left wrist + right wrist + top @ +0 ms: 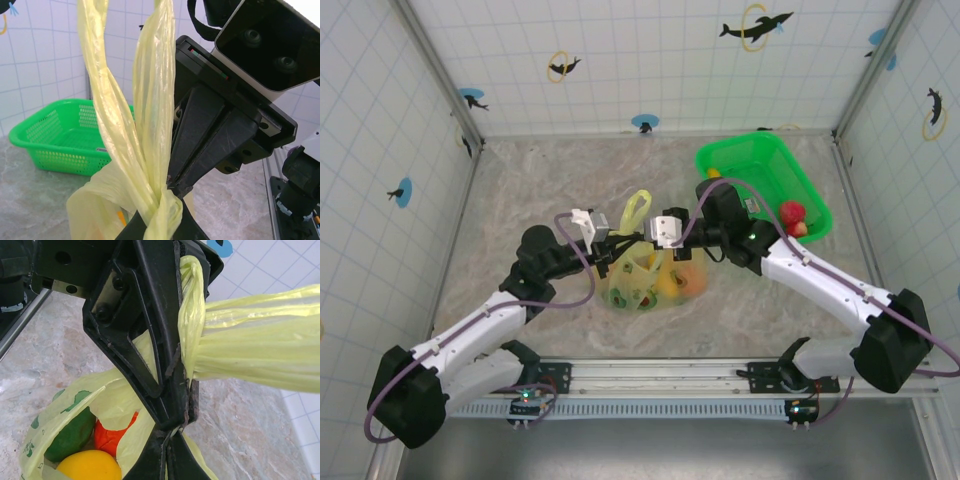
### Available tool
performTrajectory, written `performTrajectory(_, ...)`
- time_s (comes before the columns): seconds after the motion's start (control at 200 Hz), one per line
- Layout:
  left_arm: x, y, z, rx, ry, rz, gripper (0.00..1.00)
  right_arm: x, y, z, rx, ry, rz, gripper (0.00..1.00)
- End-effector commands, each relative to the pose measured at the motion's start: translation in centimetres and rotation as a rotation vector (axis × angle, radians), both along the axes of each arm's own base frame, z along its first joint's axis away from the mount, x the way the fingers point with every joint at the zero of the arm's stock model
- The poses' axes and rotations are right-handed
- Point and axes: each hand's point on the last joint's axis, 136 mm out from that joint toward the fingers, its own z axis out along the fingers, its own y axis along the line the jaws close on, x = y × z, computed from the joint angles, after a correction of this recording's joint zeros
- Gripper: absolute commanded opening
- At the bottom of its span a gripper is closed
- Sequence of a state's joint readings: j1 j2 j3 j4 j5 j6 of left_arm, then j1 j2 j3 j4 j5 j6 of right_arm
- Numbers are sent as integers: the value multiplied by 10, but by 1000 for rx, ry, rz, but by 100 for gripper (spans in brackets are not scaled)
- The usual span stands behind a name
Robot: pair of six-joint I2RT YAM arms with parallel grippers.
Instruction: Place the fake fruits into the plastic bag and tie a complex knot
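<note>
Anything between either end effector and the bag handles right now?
Nothing visible. The left end effector and right end effector meet at the handle strips above the plastic bag, both closed on the twisted plastic. The green tray sits off to the right.

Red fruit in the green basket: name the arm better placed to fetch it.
Right, probably: the green basket with the red fruit lies beside it; the left gripper must cross the plastic bag.

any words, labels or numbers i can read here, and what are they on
No words or numbers can be read.
plastic bag: green printed marks, shapes only, no legible letters.
wall: dolphin stickers, pictures without text.
</note>
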State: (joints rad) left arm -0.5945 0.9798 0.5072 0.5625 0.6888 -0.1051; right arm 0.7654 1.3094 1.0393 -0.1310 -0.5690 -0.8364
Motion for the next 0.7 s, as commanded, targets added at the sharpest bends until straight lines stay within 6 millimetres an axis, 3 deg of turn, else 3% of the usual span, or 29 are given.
performTrajectory(0.0, -10, -2, 5, -15, -38, -42, 0, 0, -1, 13, 49, -26, -11, 0)
performTrajectory(0.025, -10, -2, 4, -15, -36, -43, 0, 2, -2, 14, 52, -30, -25, 1)
performTrajectory(0.165, -9, -1, 4, -20, -37, -39, 0, 10, -12, 15, 94, -65, -95, 28)
performTrajectory(0.38, -8, -1, 3, -15, -45, -28, 0, 13, -30, 22, 113, -47, -128, 31)
performTrajectory(0.5, -3, -2, 2, 9, -82, -3, 0, 15, -38, 55, 215, 55, -180, 39)
performTrajectory(0.621, 11, -3, 17, 27, -135, 46, 0, 16, -43, 100, 368, 164, -240, 45)
performTrajectory(0.696, 19, -4, 22, 38, -153, 73, 0, 10, -45, 118, 429, 236, -232, 50)
